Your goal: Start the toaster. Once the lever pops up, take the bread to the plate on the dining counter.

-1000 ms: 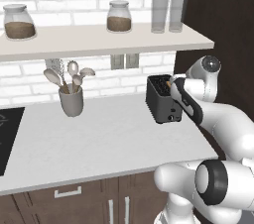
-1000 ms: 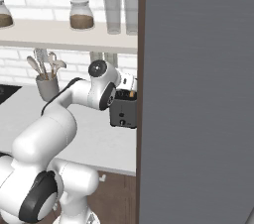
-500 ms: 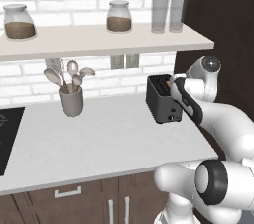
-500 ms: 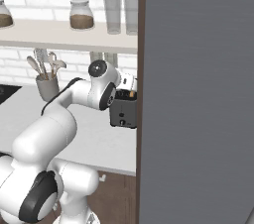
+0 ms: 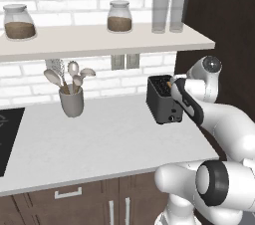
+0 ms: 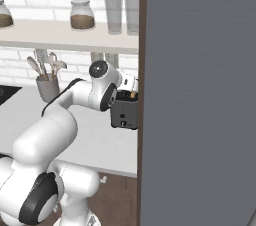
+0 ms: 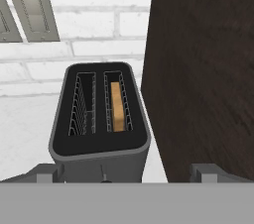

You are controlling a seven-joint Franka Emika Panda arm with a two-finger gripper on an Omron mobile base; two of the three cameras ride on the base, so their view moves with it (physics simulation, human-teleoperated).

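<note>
The toaster sits on a pale counter by a white brick wall; bread in its slot; gripper wide open, holding nothing.

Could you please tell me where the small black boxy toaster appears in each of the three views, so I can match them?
Left base view: the small black boxy toaster sits right of centre on the pale worktop, beside the dark wood panel.
Right base view: it is at centre, partly behind the arm, against the panel's edge.
Hand view: it lies lower centre, seen from above, golden-tan bread in its right slot.
Shared landmark: the dark wood panel.
</note>
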